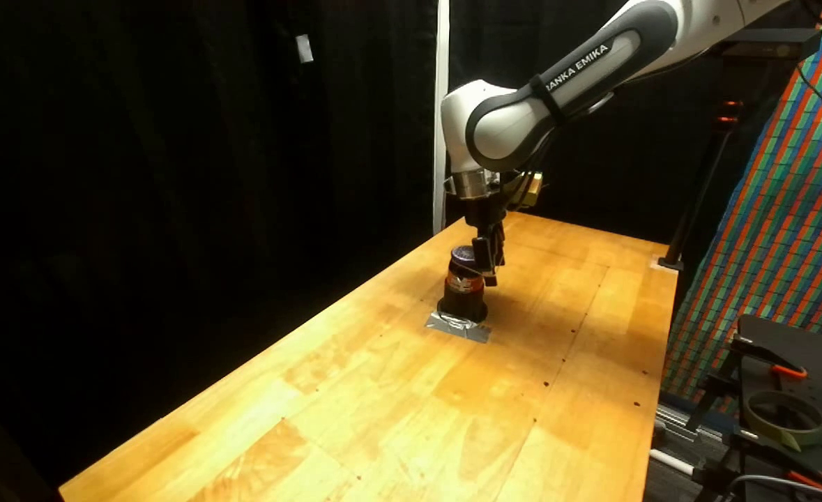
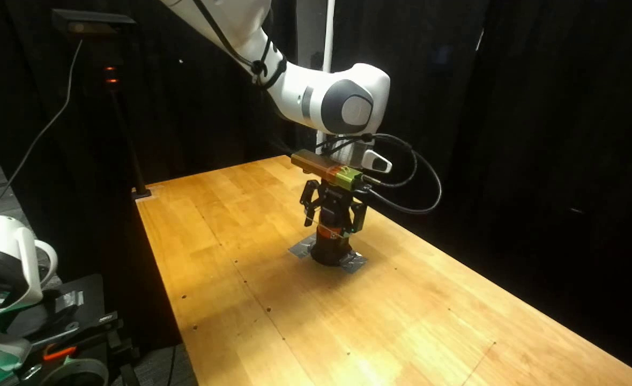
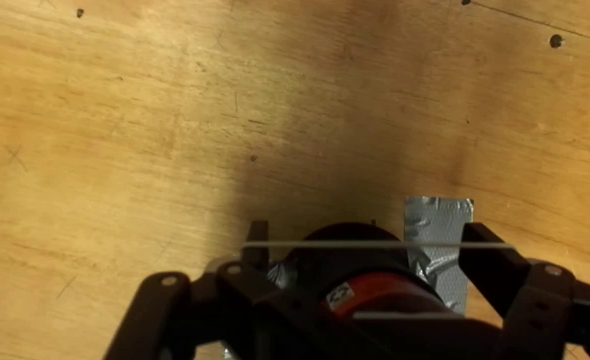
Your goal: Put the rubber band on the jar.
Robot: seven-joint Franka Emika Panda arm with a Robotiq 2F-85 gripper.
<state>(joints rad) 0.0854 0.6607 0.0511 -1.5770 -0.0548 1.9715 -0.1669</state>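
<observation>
In an exterior view, the jar (image 1: 463, 284) stands upright on the tabletop (image 1: 383, 418), tape (image 1: 458, 327) at its foot — presumably anchoring it. In an exterior view, the pincer (image 2: 332, 224) hangs by its upper part, fingers (image 2: 358, 216) spread. In the wrist view, that spread holds the rubber band (image 3: 355, 244) taut — likely so it clears the jar.
</observation>
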